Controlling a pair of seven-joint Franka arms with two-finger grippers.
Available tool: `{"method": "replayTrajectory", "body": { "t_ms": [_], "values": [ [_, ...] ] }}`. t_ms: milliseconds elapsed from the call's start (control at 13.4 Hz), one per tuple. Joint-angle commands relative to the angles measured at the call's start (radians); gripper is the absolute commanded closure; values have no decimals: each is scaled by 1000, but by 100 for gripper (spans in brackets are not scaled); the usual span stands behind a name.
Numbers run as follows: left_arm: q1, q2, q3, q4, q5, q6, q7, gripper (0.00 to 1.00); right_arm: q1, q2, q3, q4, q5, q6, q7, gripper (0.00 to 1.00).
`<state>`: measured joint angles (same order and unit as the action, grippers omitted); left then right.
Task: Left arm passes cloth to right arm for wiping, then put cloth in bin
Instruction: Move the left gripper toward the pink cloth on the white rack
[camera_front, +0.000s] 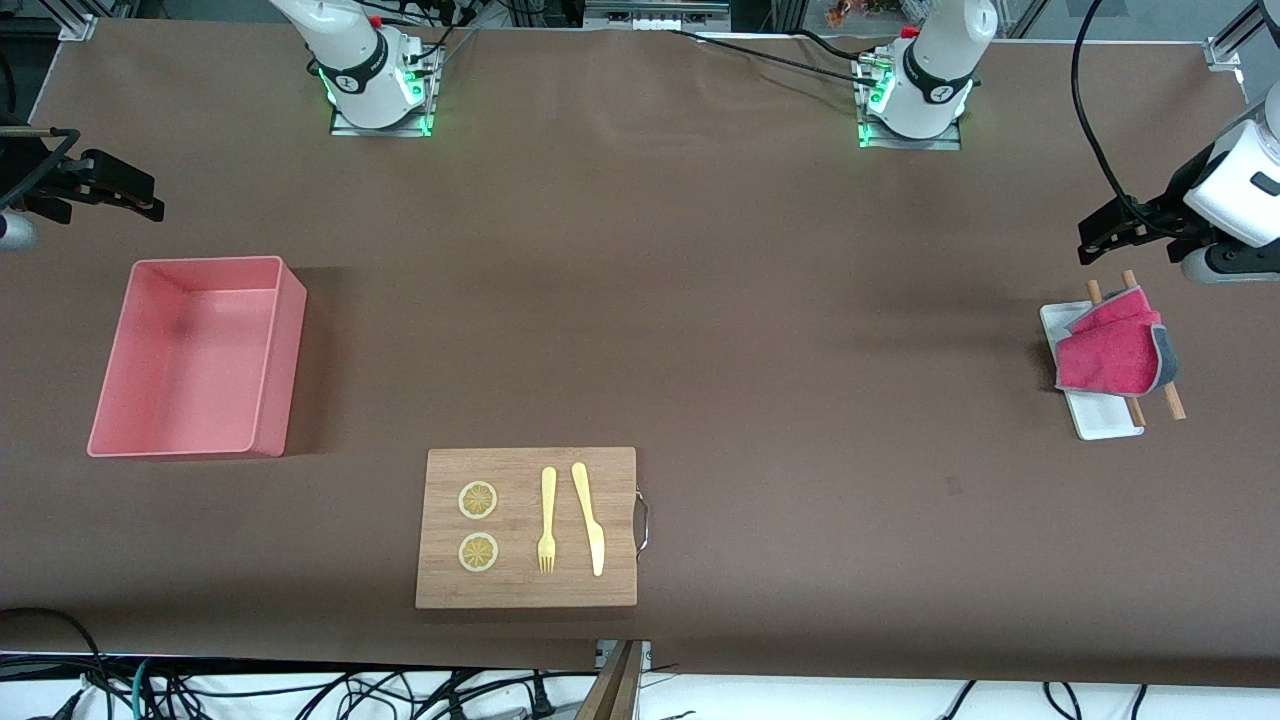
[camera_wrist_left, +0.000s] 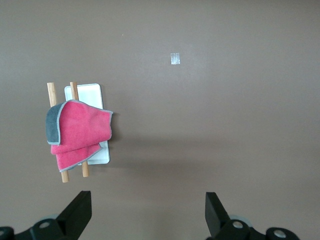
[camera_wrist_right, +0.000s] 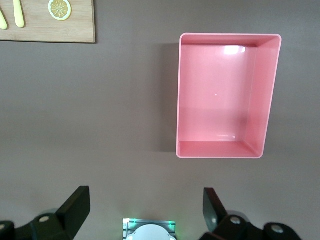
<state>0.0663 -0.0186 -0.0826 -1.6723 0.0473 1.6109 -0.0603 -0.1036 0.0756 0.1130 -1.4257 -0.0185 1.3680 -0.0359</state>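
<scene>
Brown table (camera_front: 760, 330), cloth (camera_front: 1108, 352) on tray (camera_front: 1100, 420)

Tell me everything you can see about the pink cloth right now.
The cloth is a small magenta-pink piece of soft, terry-looking fabric with a dark grey backing and grey edging. It lies loosely folded over itself, one corner turned back so the grey side shows. It is draped across two wooden sticks that lie over a small flat white tray, at the left arm's end of the table. Nothing holds it: the left gripper hangs open above the table beside it.
</scene>
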Motion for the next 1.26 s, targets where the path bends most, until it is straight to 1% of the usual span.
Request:
{"method": "replayTrajectory", "body": {
  "t_ms": [0, 223, 446, 743, 967, 1190],
  "values": [
    [3, 16, -3, 25, 12, -8, 19, 0, -2, 4, 2, 8, 8, 3, 11, 0],
    [3, 22, -2, 46, 9, -9, 0, 0, -2, 4, 2, 8, 8, 9, 11, 0],
    [1, 37, -3, 48, 9, -9, -3, 0, -2, 7, 2, 8, 8, 20, 10, 0],
    [6, 34, 0, 65, 14, -20, -1, 0, -10, 7, -4, 8, 6, 20, 10, 0],
    [58, 40, -2, 57, 9, -22, 16, 0, -15, 9, -6, 8, 5, 31, 11, 0],
    [70, 43, -2, 54, 9, -23, 14, 0, -13, 9, -4, 8, 3, 37, 11, 0]
  ]
}}
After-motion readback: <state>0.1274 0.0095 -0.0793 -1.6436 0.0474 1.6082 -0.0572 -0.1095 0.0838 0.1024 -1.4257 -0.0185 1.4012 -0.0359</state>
